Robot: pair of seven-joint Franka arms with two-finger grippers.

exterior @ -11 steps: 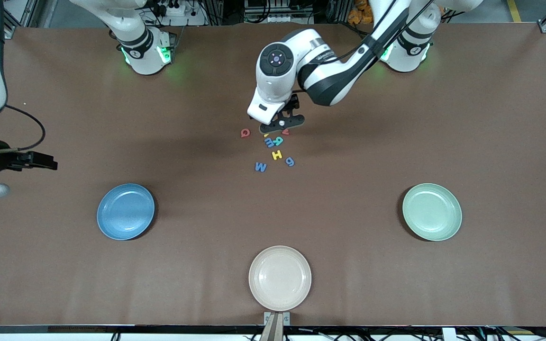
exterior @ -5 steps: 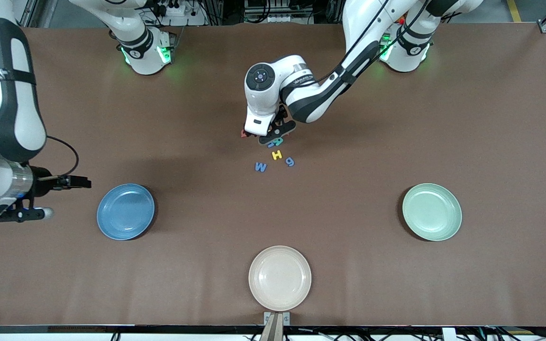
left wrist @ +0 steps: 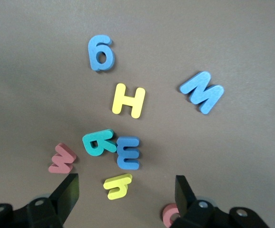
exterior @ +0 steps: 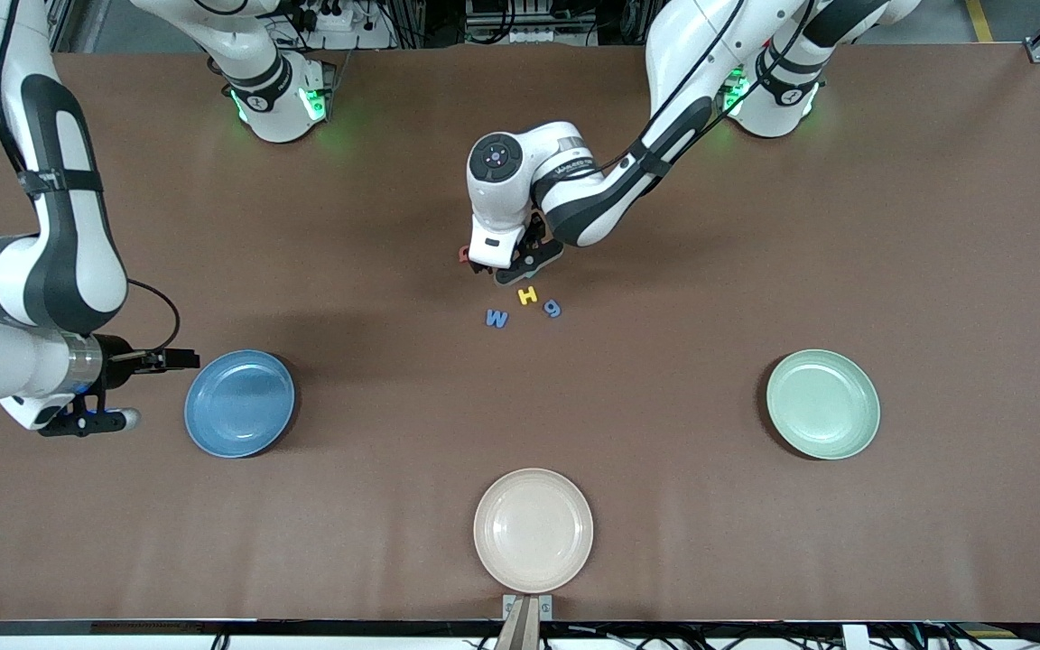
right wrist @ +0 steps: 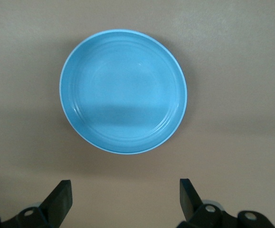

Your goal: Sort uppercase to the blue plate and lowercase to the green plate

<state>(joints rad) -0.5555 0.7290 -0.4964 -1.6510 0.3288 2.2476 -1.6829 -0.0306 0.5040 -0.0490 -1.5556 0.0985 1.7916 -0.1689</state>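
Letters: we see the foam cluster mid-table; yellow H (left wrist: 128,100), blue M (left wrist: 202,91) and blue g (left wrist: 100,52) lie flat nearest the front camera; teal R (left wrist: 99,143), blue m (left wrist: 128,152), yellow y (left wrist: 118,185) and red w (left wrist: 62,158) crowd together, each long axis turned differently
Left gripper (left wrist: 128,194): low over the yellow y; fingers spread, grasping nothing
Blue plate (exterior: 239,403): toward the right arm's end
Right gripper (right wrist: 125,197): beside it; fingers released
Green plate (exterior: 822,403): toward the left arm's end
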